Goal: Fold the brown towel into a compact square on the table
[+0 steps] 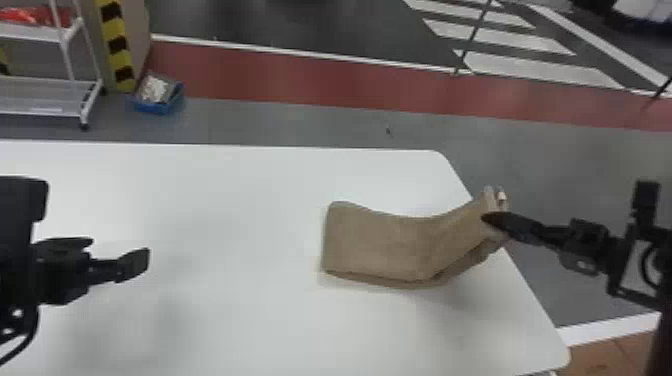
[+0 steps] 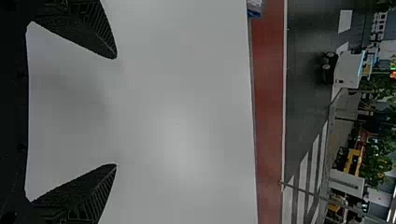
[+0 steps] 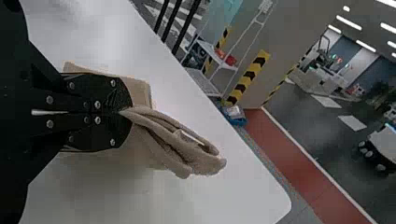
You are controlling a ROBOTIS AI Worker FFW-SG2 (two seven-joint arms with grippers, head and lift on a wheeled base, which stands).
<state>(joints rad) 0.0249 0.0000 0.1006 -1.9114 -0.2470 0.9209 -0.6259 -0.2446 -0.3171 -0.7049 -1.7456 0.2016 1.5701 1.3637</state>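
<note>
Head view: brown towel [image 1: 375, 245] on right part of table [image 1: 200, 195], long axis roughly left-right; right end angled up, held by right gripper [image 1: 491, 218]. Left gripper [image 1: 120, 252] above table's left. Left wrist view: fingers [image 2: 88, 28] wide apart. Right wrist view: fingers [image 3: 105, 93] clamped on towel layers.

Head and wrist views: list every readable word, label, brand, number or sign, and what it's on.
No readable text.
Brown towel, table: none seen.
Left gripper, right gripper: no legible marking.
Pillar: yellow-and-black warning stripes, no words seen.
Floor beyond: white painted bars, no lettering seen.
Far background: any print is too small to read.
</note>
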